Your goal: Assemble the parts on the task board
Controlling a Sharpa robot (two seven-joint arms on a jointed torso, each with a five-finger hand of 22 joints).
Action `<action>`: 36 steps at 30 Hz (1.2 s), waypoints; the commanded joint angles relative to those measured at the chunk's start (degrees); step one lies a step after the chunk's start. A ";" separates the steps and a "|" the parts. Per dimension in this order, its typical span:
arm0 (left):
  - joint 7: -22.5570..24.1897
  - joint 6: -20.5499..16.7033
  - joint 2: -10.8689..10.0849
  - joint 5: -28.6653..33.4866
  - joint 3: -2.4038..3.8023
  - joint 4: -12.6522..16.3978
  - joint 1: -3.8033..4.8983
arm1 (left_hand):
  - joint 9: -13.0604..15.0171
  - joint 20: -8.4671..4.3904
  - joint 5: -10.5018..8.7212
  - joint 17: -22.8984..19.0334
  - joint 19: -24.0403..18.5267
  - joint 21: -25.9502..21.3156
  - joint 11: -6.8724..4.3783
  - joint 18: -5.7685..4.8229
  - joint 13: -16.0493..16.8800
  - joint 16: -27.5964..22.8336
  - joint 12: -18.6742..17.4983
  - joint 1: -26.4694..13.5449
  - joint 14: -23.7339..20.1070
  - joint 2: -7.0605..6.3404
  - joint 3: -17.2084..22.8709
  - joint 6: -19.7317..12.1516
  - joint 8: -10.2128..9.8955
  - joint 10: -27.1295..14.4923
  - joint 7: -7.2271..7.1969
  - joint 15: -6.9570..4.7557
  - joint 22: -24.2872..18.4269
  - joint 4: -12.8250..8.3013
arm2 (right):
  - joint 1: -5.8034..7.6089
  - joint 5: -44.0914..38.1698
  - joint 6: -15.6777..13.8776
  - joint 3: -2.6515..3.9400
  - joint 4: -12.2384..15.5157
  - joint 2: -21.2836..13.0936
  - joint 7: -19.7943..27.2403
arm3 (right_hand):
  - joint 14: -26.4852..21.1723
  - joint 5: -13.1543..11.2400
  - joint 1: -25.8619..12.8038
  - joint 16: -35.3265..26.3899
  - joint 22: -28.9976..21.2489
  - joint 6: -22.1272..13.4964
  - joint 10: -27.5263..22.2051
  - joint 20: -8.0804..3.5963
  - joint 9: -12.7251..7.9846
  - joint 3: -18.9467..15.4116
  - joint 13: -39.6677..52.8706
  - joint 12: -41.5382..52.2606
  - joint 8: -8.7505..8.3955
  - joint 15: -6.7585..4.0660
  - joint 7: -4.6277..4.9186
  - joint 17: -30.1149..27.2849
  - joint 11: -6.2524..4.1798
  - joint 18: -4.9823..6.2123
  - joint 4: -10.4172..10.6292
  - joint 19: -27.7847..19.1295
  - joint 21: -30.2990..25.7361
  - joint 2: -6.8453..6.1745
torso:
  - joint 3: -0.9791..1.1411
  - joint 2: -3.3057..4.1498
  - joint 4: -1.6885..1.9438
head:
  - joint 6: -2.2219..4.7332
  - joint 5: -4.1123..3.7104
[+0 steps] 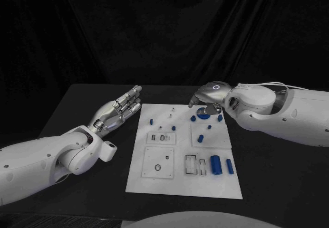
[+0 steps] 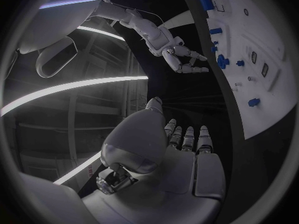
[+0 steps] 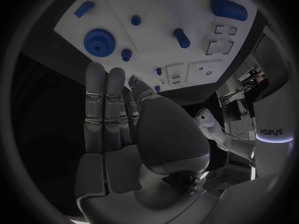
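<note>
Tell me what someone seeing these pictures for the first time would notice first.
Probably the white task board in the middle of the black table, dotted with small blue parts. The right hand hovers over a blue gear at the board's far edge. The left hand is held open, fingers straight, beside the board's far left corner.

A robotics lab: black curtains (image 1: pixel 164 38) hang behind the black table (image 1: pixel 82 104), and equipment racks (image 3: pixel 239 102) stand beyond the robot hand (image 3: pixel 134 134).
</note>
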 commanded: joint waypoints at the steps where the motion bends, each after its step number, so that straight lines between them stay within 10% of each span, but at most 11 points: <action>1: 6.69 1.13 0.17 -0.27 0.06 0.02 0.16 | 0.08 0.38 0.37 -0.06 0.04 -0.34 0.36 0.98 -0.07 -0.21 -0.38 0.74 -0.02 -0.02 0.33 0.49 0.30 0.01 0.09 -1.92 -0.05 -0.10 | -0.49 -1.91 1.26 0.03 -0.68 0.35 -1.24 | 0.38 -0.59 -0.58 0.59 3.35 -0.12 0.29 0.25 -0.12 0.31 0.02 -0.09 -0.15 0.16 -0.09 0.29 0.24 -1.05 0.21 0.65 2.69 -0.32 | -0.03 0.11 0.01 | -0.23 -0.08; 7: 7.28 0.43 0.43 -0.27 0.06 -0.32 0.16 | 0.08 -1.48 1.01 -0.06 0.04 -0.34 -0.03 1.00 -0.07 -0.21 -0.38 1.34 -0.02 -0.17 0.48 1.04 0.29 0.01 -0.18 -3.02 -0.05 -0.08 | -1.42 -1.94 2.07 0.03 -1.74 0.75 -0.38 | 0.48 -0.03 -0.75 1.12 6.14 -0.25 -0.27 0.28 -0.26 0.92 -0.08 -0.31 -0.22 0.16 -0.38 0.61 0.31 -1.21 0.05 0.44 4.87 -0.76 | -0.03 0.15 0.10 | -0.47 -0.03; 36: 7.12 1.84 1.08 -0.27 0.05 -2.00 0.15 | 0.04 -1.53 1.76 -0.06 0.04 -0.34 0.53 0.92 -0.07 -0.21 -0.38 1.79 -0.02 0.12 0.85 0.89 0.19 0.01 0.30 -2.46 -0.05 -0.23 | -5.44 -1.95 -4.12 0.05 -9.58 5.44 4.09 | -0.39 0.01 -1.90 3.79 14.10 0.97 1.77 0.64 -0.17 3.77 0.03 -0.11 -0.08 0.49 1.66 2.60 0.74 -1.90 1.11 -0.72 10.47 -0.19 | -0.22 -0.77 0.30 | -2.43 0.16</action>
